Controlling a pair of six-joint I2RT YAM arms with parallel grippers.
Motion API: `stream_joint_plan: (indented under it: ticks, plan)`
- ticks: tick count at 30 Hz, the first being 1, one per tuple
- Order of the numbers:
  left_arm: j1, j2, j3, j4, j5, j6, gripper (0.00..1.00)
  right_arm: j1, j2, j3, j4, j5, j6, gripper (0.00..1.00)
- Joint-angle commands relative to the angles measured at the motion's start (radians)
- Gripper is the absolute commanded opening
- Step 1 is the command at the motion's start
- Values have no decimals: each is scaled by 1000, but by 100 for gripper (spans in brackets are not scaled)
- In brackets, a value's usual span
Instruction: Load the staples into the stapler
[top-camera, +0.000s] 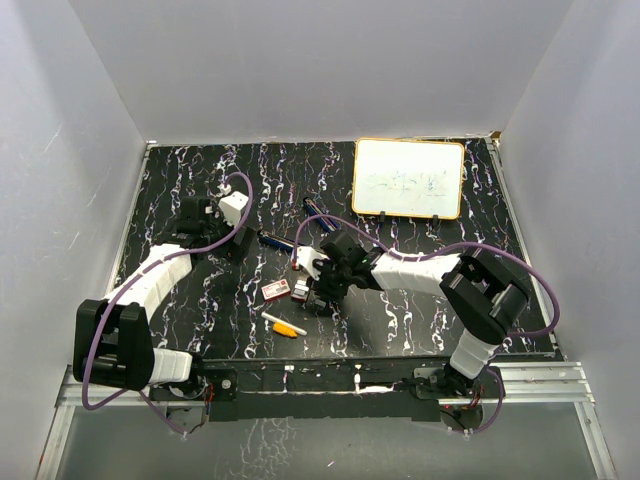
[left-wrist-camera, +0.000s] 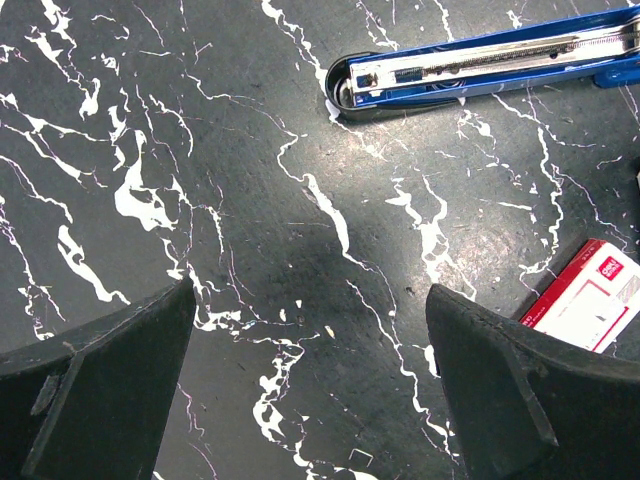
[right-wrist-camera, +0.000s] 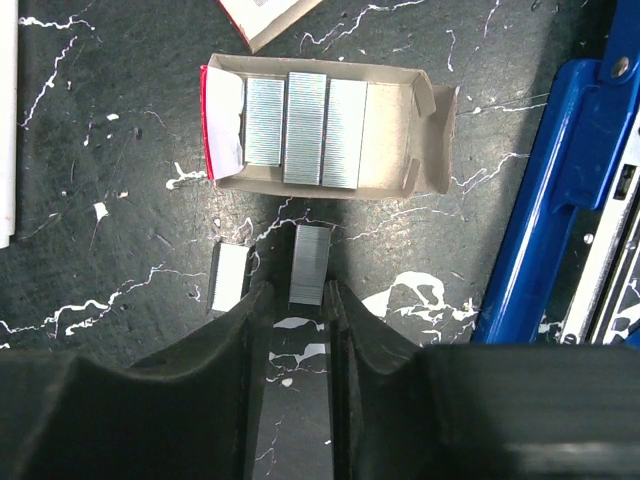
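At the far left of the table the left gripper is held wide open, empty. The right gripper is narrowed around a loose staple strip laid lengthwise between its fingertips, just right of the open box; a grip cannot be confirmed. The stapler is laid open on its far side.

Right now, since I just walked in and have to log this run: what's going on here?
The right gripper is down at the table by the open staple box, its fingers set narrowly on either side of a loose staple strip; I cannot tell whether they grip it yet. A second strip lies beside it. The blue stapler lies opened nearby, not yet loaded. The left gripper hangs wide open over the table, holding nothing.
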Motion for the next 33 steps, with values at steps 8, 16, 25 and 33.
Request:
stream_joint_plan:
  ticks: [8, 16, 25, 33]
  plan:
    - [2, -58, 13, 7, -19, 23, 97, 6, -1, 8, 25, 67, 0, 21]
    - [2, -60, 66, -51, 39, 53, 97, -9, -20, 19, 35, 41, -6, 18]
    - [-1, -74, 111, -130, 451, 124, 97, -74, -92, 37, 19, -86, 27, 14]
    - [-68, -65, 124, -173, 612, 121, 97, -189, -137, 117, -16, -285, 123, 14]
